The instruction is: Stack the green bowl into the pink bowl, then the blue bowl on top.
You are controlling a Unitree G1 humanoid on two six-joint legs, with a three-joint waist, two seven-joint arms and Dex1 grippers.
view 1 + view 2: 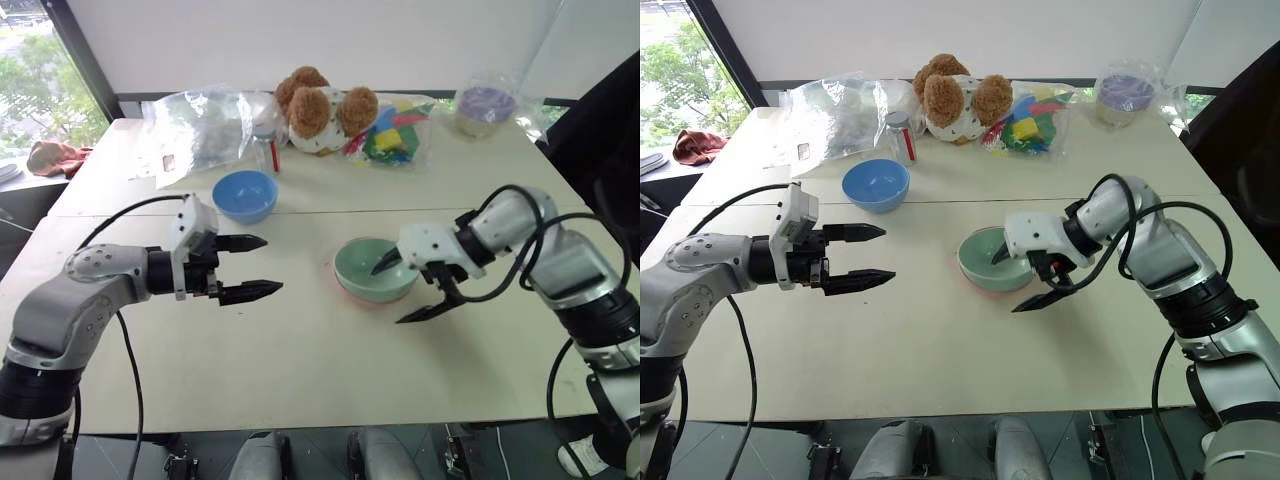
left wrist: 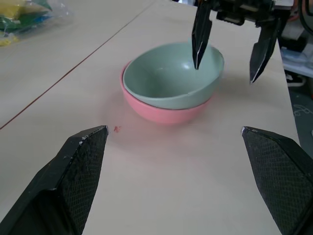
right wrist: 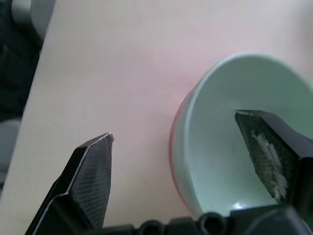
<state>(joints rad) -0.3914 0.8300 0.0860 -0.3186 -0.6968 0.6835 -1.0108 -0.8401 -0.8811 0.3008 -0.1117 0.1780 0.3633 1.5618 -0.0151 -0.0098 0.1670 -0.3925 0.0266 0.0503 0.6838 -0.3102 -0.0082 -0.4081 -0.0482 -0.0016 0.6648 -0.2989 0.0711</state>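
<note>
Pale table [image 1: 300, 370], pink bowl [image 2: 164, 112], blue bowl [image 1: 245, 195], plastic bags [image 1: 200, 125], plush toy [image 1: 320, 110]

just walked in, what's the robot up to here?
It is stacking bowls on the table. The green bowl already sits inside the pink bowl. The right gripper is open, with one finger over the green bowl's hollow and the other outside the rim, gripping nothing. The blue bowl stands apart, farther back on the table, not yet stacked. The left gripper is open and empty, between the blue bowl and the stack.
</note>
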